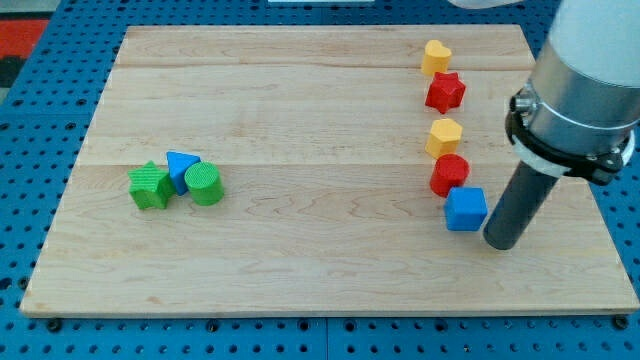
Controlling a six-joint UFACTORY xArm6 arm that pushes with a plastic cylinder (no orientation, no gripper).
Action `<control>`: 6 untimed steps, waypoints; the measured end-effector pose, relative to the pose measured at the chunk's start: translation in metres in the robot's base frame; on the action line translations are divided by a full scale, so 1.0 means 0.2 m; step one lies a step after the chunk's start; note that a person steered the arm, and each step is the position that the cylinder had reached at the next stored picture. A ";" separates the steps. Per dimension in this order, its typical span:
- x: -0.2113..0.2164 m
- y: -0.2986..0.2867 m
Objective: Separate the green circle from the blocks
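The green circle (204,185) sits at the view's left on the wooden board (300,120), touching a blue triangle (180,168). A green star (150,186) touches the triangle's other side. My tip (501,241) is far to the view's right, just right of a blue cube (465,209), a long way from the green circle.
A column of blocks runs down the view's right: a yellow heart (436,57), a red star (445,93), a yellow hexagon (444,136), a red circle (450,174), then the blue cube. A blue pegboard (30,150) surrounds the board.
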State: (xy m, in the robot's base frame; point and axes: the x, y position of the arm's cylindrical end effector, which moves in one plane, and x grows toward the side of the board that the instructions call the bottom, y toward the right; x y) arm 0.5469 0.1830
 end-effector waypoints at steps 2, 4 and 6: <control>0.31 -1.01; 0.01 -1.61; -0.34 -2.36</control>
State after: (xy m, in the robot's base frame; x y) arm 0.4791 -0.2885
